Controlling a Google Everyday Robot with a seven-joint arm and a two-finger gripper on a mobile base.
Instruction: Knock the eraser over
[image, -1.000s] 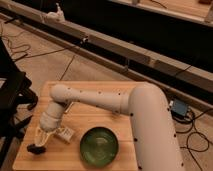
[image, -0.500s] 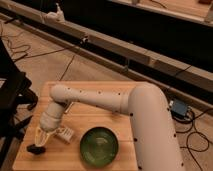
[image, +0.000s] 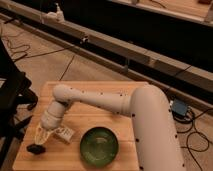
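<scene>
**Wooden table with arm reaching to the near left corner**

Wood planking forms the table (image: 100, 112) on which everything close to the camera is set. Nearest the front edge, the green plate (image: 99, 146) is seen lying flat, right of centre on the tabletop. At the near left corner, the eraser (image: 34, 148) is found as a small black block resting on the wood, well apart from the plate. Directly above it and just to its right, the gripper (image: 42, 136) is held pointing down towards the tabletop; whether contact is made with the eraser cannot be told, and whether the gripper is open or closed cannot be told either. A flat white rectangular piece (image: 65, 133) is seen on the wood just beside the gripper, between it and the plate.

Behind these, the white arm (image: 110, 102) is stretched across the table from the lower right, where its thick body fills the corner of the view, to the left side, where it bends down to the wrist.

To the left of the table, a dark chair (image: 12, 95) is partly shown. On the floor to the right, a small blue box (image: 178, 108) with cables is seen. Farther back, black cables (image: 30, 50) are laid across the tan floor, and a long low ledge (image: 125, 52) is run diagonally across the room.
</scene>
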